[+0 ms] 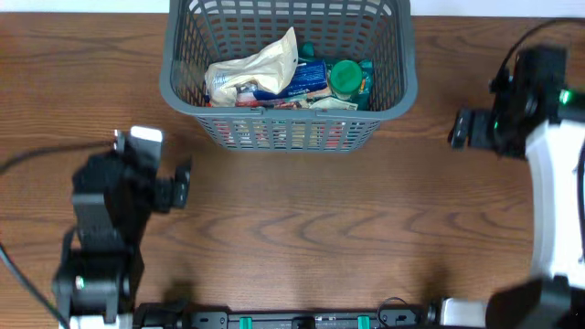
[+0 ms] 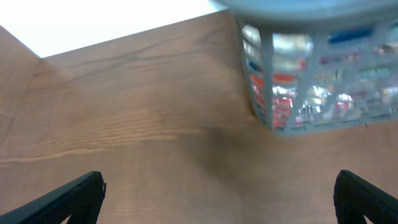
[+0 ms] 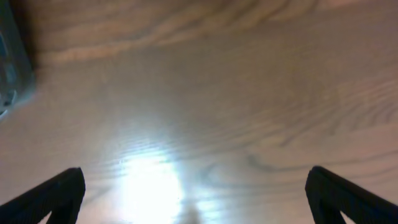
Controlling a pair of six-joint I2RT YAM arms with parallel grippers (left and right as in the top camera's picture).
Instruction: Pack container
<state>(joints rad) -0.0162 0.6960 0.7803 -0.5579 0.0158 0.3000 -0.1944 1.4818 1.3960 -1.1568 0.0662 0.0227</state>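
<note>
The large dark grey plastic basket (image 1: 292,133) stands at the far edge of the brown wood-grain table (image 1: 302,228), about midway between the two arms. It is rectangular, with slotted lattice walls and a thick rim. It is already well filled. A crumpled cream-coloured plastic bag (image 1: 259,66) lies on top towards the left, and a blue printed packet (image 1: 312,77) sits just beside it. A round green lid (image 1: 345,78) shows at the right end, though what it caps is hidden. Red and white packaging (image 1: 274,135) shows through the slots of the near wall; its printing is too small to read.

The left gripper (image 2: 219,186) hangs over bare table near the basket's front left corner. Its two black fingers (image 2: 78,194) are spread wide with nothing between them — released, apart from the basket. From the left wrist view the basket's corner fills the upper right, with colourful wrappers blurred behind the lattice.

The right gripper (image 3: 196,177) is off to the basket's right side, also spread wide and holding nothing — only wood grain and a bright glare lie between its fingers (image 3: 59,193). A sliver of the grey basket wall shows at the left edge of that view.
</note>
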